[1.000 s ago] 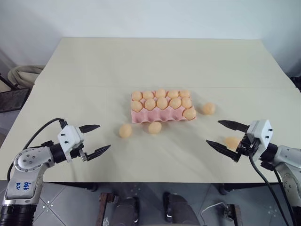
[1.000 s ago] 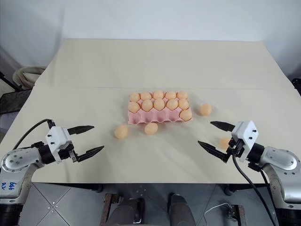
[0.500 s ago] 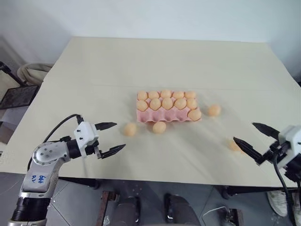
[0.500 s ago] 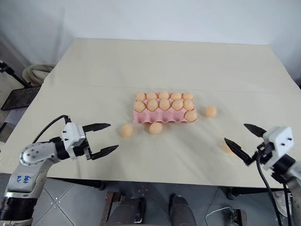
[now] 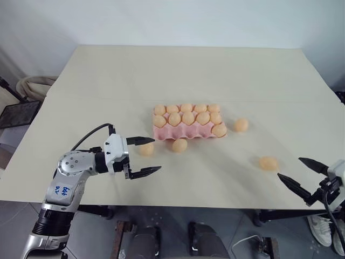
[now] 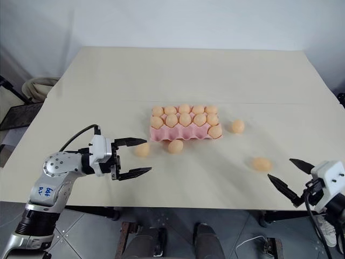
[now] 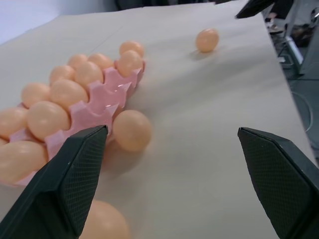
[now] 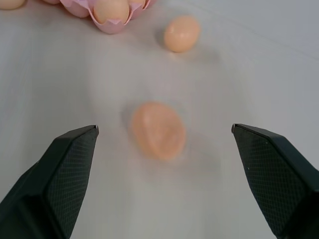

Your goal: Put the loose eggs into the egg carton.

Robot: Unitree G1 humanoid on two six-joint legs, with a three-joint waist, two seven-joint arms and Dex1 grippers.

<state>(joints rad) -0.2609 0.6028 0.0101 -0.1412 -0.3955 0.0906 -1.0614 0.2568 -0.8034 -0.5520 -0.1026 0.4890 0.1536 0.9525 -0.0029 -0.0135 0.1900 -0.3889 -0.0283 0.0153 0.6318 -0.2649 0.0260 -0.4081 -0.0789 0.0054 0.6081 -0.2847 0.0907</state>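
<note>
Partly hidden behind the left end effector [image 5: 144,156] upper finger — one of the loose eggs [image 5: 146,149]. Cut off at the frame edge — right end effector [image 5: 302,175] body; egg carton [image 7: 94,107] near end.

Left end effector [image 5: 144,157] fingers spread wide, pointing level, empty; right end effector [image 5: 299,175] likewise agape, empty

You have bare worktop [image 5: 178,75] all around the egg carton [image 5: 187,131], widest on its far side. Two loose eggs [image 5: 179,144] lie close to its near edge, blocking a low approach there. Your left pincer [image 5: 144,156], spread wide, hangs just beside one. Open worktop separates your right pincer [image 5: 302,175] from the nearest egg [image 5: 268,163].
</note>
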